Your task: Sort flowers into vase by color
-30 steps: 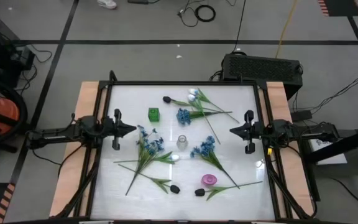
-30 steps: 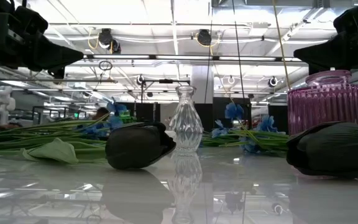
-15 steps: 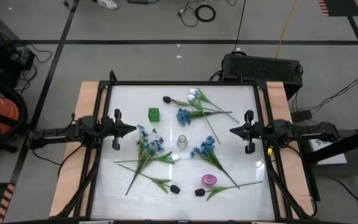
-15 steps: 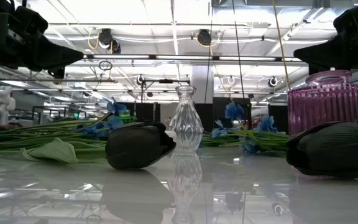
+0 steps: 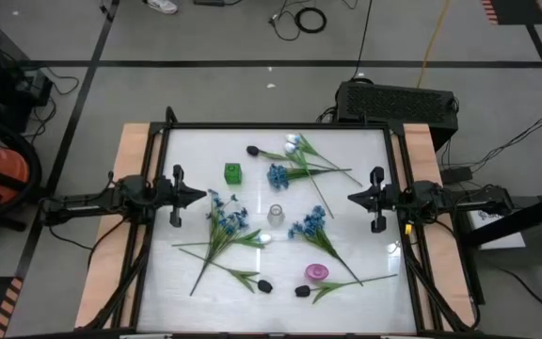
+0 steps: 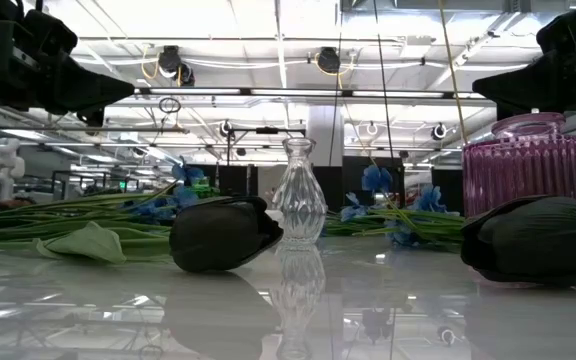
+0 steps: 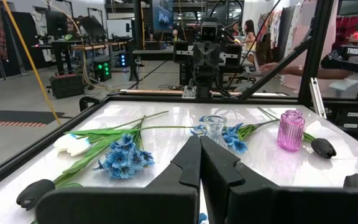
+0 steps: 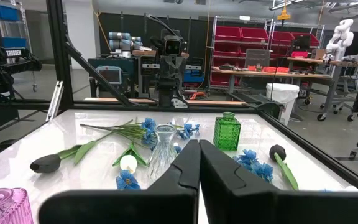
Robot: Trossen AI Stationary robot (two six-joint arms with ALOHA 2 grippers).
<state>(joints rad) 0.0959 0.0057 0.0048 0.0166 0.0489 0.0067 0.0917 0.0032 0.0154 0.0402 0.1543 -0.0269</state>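
L tool (image 5: 198, 196), R tool (image 5: 354, 198) clenched, empty, at table (image 5: 374, 141) sides; flowers (image 5: 222, 226) scattered.

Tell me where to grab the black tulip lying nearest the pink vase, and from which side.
Take the black tulip by its thin green stem just past the bud, not the rounded bud. It lies flat, stem running toward the table's right side, so coming straight down with fingers across the stem looks best. The pink vase stands close beside it, so grip a little further out. The right tool is probably nearer.
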